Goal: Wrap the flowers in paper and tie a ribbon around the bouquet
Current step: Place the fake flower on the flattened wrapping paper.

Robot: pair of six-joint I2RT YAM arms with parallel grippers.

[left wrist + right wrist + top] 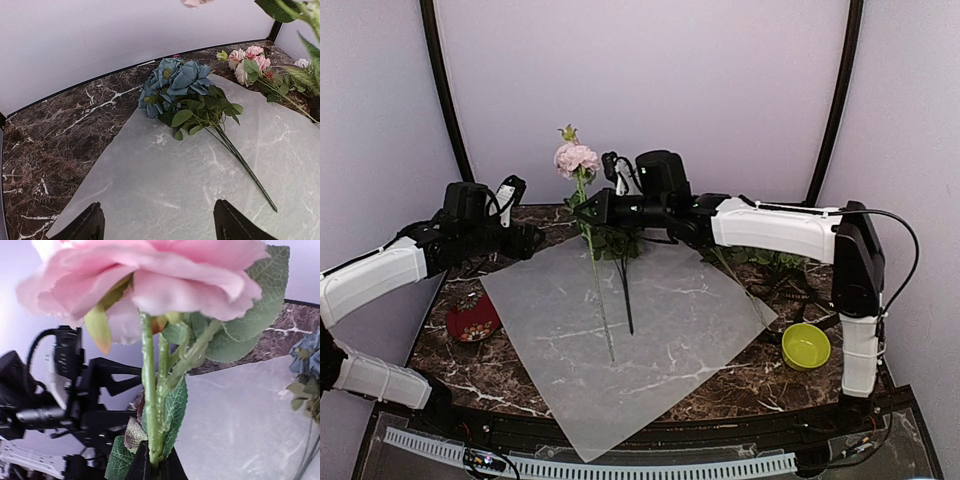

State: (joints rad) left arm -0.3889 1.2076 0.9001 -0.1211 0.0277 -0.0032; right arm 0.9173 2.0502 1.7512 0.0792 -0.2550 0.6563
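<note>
Right claw (583,208) is pinched shut on the green stem of one pink flower (576,158), gripping just under the leaves. In the right wrist view the fingertips (141,466) meet on the stem and the bloom (150,275) fills the top of the frame. The flower stands roughly upright, bloom toward 12 o'clock. Its long stem runs down over the paper (650,340) toward 6 o'clock; cannot tell if the tip touches the sheet.

Left claw (520,215) is spread wide with nothing between the fingers (86,226). It hovers near the paper's 10 o'clock edge, facing the sheet.

The paper lies flat on the bench (720,392), roughly centred, set like a diamond with one corner at 6 o'clock.

The blue bunch (175,85) lies on its side. Blooms are at the sheet's 12 o'clock edge, partly on the bare marble, and the stems run down across the paper.

The pink-and-white sprigs (247,60) lie on the bench just off the sheet, around 1–2 o'clock.

Red bowl (472,322) at 9 o'clock, touching the paper's edge — green bowl (806,346) at 3 o'clock, just beside the corner.
</note>
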